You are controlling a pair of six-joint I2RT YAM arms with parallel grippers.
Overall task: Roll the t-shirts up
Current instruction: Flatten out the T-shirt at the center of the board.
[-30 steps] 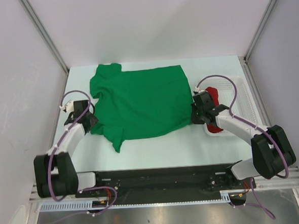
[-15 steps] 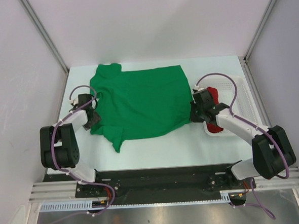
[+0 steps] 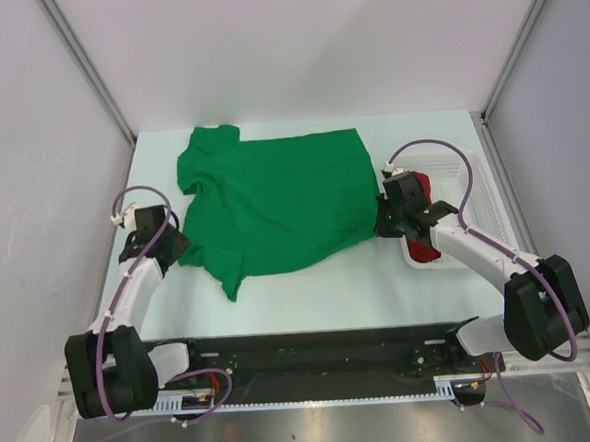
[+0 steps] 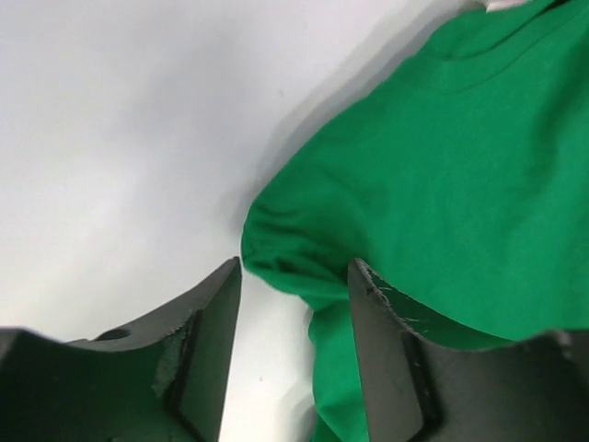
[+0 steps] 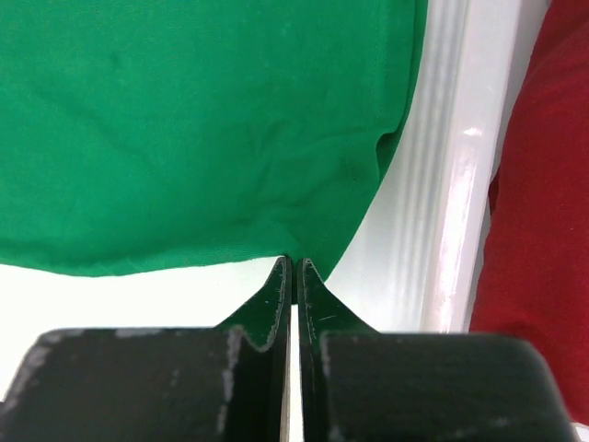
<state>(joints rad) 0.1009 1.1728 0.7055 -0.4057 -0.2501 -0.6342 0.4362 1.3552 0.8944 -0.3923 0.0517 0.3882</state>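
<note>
Your left gripper (image 4: pixel 294 269) stands spread with a sleeve of the green shirt (image 4: pixel 442 184) just ahead between its jaws, your right gripper (image 5: pixel 294 264) pressed together at the hem; it's limp and light, so pinch edges.

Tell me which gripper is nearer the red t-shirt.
Right. The right gripper is beside the red t-shirt, at the basket rim; the left gripper is far across, at a sleeve of the green t-shirt.
</note>
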